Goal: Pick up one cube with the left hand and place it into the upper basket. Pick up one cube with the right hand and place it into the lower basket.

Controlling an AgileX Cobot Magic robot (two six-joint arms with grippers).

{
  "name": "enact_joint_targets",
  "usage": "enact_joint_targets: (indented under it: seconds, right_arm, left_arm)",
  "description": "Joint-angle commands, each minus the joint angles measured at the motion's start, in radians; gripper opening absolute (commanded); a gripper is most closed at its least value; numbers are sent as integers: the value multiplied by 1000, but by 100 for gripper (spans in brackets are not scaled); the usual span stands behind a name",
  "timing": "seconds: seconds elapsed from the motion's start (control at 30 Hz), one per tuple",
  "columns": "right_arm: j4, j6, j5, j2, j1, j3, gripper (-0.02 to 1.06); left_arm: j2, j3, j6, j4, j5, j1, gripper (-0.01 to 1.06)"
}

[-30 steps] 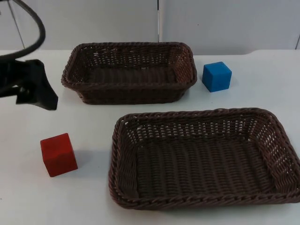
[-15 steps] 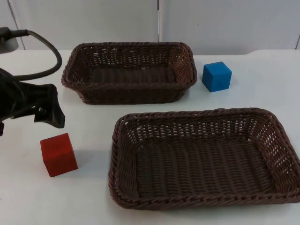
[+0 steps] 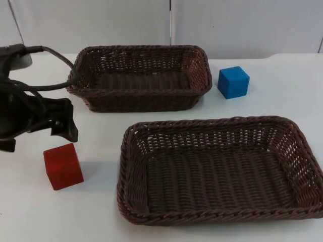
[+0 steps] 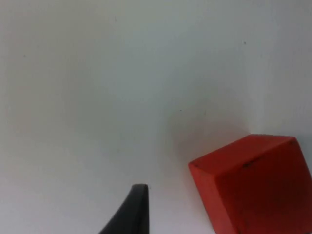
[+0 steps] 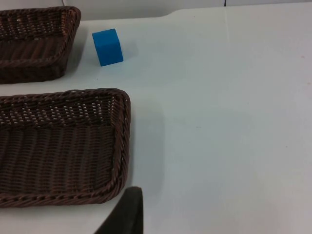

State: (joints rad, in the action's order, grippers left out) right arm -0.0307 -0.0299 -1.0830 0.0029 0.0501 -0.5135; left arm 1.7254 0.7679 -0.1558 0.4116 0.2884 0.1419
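The left gripper (image 3: 63, 128) is poised just above the red cube (image 3: 63, 166) near the counter's left edge, evidently lined up for a grasp; its jaws' state cannot be told. The blue cube (image 3: 233, 81) is left beside the upper basket (image 3: 139, 101), the lower basket (image 3: 217, 214) unfilled.

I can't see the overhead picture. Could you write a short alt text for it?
The robot's left hand hovers just above a red cube on a white table. Two empty brown wicker baskets sit nearby: the upper basket toward the wall, the lower basket in front. A blue cube rests right of the upper basket.
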Motion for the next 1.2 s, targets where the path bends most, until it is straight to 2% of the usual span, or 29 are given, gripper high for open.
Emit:
enact_joint_targets:
  seconds: [0.0,0.27,1.17]
  right_arm:
    - [5,0,7,-3,-6,-2,105]
    - [5,0,7,-3,-6,-2,105]
    - [5,0,7,-3,-6,-2,105]
  left_arm:
    - [20,18,7,23,-13,19,105]
    - [107,78,7,19,-24,45,105]
    - [231,78,4,17,-121,45,105]
